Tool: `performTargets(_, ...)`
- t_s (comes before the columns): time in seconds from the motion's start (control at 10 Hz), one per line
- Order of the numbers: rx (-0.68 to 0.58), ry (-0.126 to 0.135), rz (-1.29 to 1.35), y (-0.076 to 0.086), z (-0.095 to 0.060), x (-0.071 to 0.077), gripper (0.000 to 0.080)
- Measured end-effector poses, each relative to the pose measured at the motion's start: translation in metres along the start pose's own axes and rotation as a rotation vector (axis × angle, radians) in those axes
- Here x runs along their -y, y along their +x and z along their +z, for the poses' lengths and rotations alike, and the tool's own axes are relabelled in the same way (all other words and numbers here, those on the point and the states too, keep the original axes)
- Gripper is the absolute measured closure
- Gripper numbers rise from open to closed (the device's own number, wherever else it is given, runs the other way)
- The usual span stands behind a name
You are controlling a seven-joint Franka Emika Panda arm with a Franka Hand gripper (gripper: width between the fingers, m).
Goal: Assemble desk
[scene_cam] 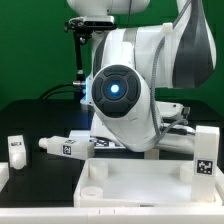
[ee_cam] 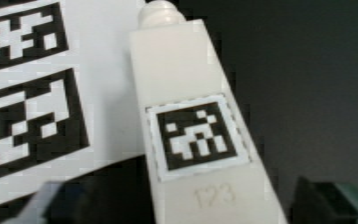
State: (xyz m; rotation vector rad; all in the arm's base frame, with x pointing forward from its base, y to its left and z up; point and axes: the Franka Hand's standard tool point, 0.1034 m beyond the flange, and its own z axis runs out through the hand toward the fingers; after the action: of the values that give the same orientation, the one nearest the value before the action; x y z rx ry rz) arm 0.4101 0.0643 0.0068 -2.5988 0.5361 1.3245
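The pincer [ee_cam: 185, 206] stands fairly wide. Its two dark fingers [ee_cam: 60, 205] are blurred at the edge of the wrist view, one on each side of the near end of a white leg [ee_cam: 190, 90]. A strip of dark shows between each finger and the leg, so the jaws straddle it without a visible touch — nothing is gripped. The leg lies flat, with a black-and-white square tag [ee_cam: 195, 136] on its upper face and a rounded tip at its far end. One long side lies just beside the marker board [ee_cam: 94, 75], whose two large tags face up; whether leg and board touch I cannot tell.

In the exterior view the pincer is hidden behind the arm's bulky white body [scene_cam: 125, 95], which fills the middle, a blue light glowing on its joint. The bench [scene_cam: 40, 120] is black. Toward the exterior view's left a second leg [scene_cam: 66, 147] lies on its side with a tag showing. Farther left another white leg lies flat, apart from it. A broad white piece [scene_cam: 140, 185] runs along the front — whether it is the tabletop is unclear. Behind is a green wall [scene_cam: 30, 50].
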Motion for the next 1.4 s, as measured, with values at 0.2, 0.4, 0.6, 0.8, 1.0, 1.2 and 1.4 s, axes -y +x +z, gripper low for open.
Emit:
performTargets(0.2,0.000,0.001,0.001,0.000,0.000,0.000,0.0519)
performTargets(0.4,-0.002,0.005,-0.004,-0.002,-0.006,-0.001,0.0515)
performTargets(0.6,-0.073,0.048,-0.020,-0.011,-0.060,-0.009,0.0515)
performTargets(0.8,-0.194,0.082,-0.088,-0.028,-0.115,-0.013,0.0515)
performTargets(1.0,-0.346,0.088,-0.103,-0.026,-0.130,-0.008,0.0514)
performTargets(1.2,-0.441,0.097,-0.106,-0.028,-0.131,-0.008,0.0514)
performTargets(1.4,-0.591,0.098,-0.205,-0.021,-0.178,-0.015,0.0514)
